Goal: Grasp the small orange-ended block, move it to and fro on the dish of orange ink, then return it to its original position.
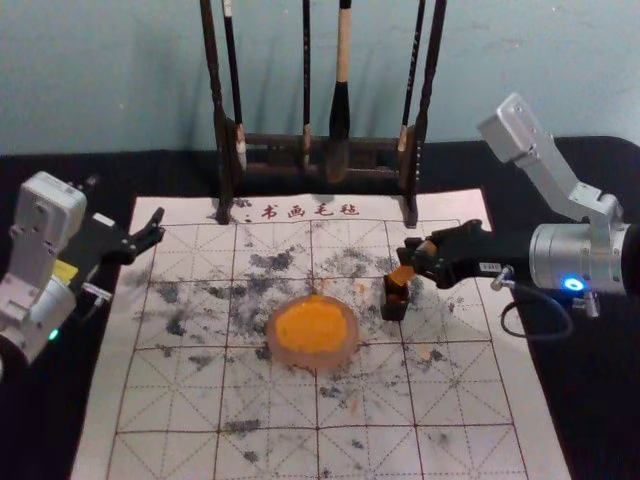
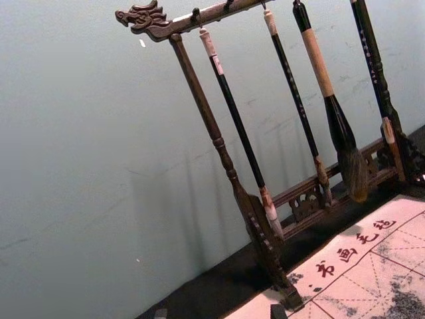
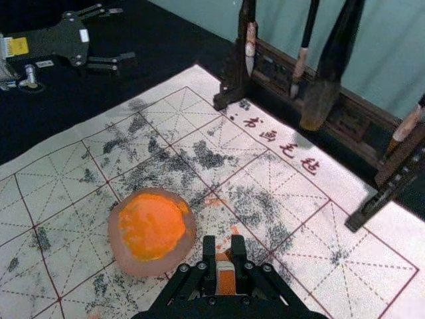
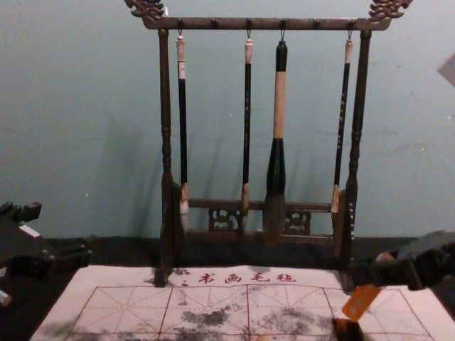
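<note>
1. The right claw [image 1: 416, 258] reaches in from the right, above the right part of the white felt mat [image 1: 460, 400]. Its fingers are closed to a narrow gap, with the block gripped between them.
2. The orange-ended block [image 4: 360, 302] hangs tilted from that claw, its orange end down, over a small open dark box [image 1: 394, 309]. Whether block and box touch cannot be told.
3. The box stands on the mat, just to the right of a round dish [image 1: 343, 357] of orange ink [image 1: 310, 326]; dish and box are apart.
4. The left claw [image 1: 126, 204] is idle near the mat's far left corner, its fingers spread wide with nothing between them.
5. The mat, printed with a red grid and dark smudges, lies on a black-covered desk [image 1: 40, 420]. At its far edge stands a dark wooden rack [image 4: 166, 142] with four hanging brushes [image 4: 280, 106].
</note>
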